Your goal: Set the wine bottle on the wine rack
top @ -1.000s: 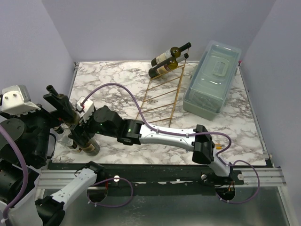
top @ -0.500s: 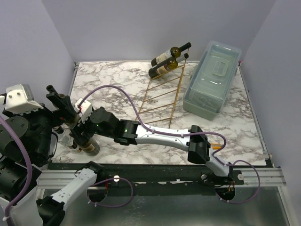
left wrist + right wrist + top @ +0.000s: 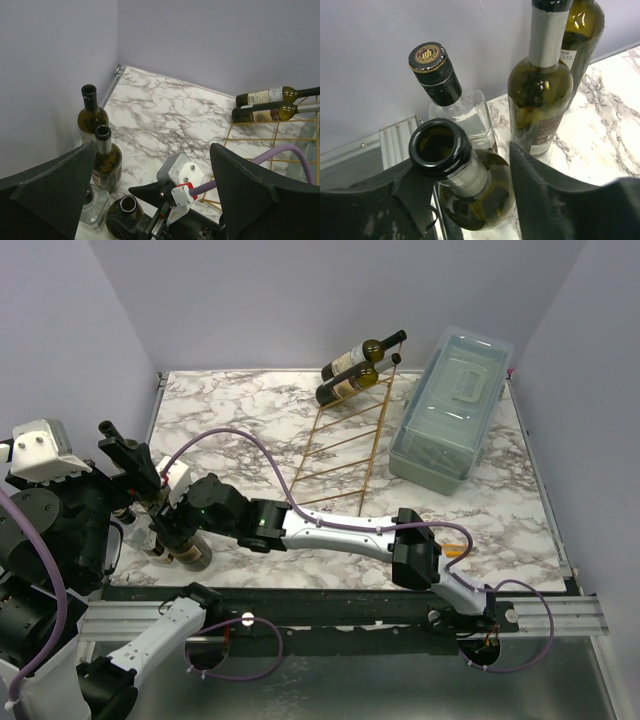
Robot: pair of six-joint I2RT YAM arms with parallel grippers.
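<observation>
The marbled worktop (image 3: 250, 410) fills the middle of the top view. The pale blue-grey box (image 3: 450, 405) lies at upper right. Just left of it the gold wire wine rack (image 3: 345, 443) slants, with two bottles (image 3: 362, 355) lying across its top and every lower rung bare.

The right arm (image 3: 340, 532) stretches from lower right across to the lower left corner. Over the last second it has reached further left, its elbow sliding along the near edge. The left arm (image 3: 60, 510) has barely shifted.

The wine bottle (image 3: 470, 187) to be moved is dark green and uncorked. It stands in a huddle at the worktop's lower left corner, close to the near edge and the left wall. A clear square bottle (image 3: 451, 102) is just to its left and a foil-necked green bottle (image 3: 542, 90) just behind it.

The right fingers (image 3: 465, 165) have narrowed from wide to about half and now straddle the neck. Room still shows on one side, so I judge the bottle is not yet gripped and nothing is lifted. The left fingers (image 3: 152, 150) stay spread wide above the huddle, holding nothing.

Bare marble lies open between the corner and the rack. The tight spots are the neighbouring bottles, the near edge and the left arm overhead.
</observation>
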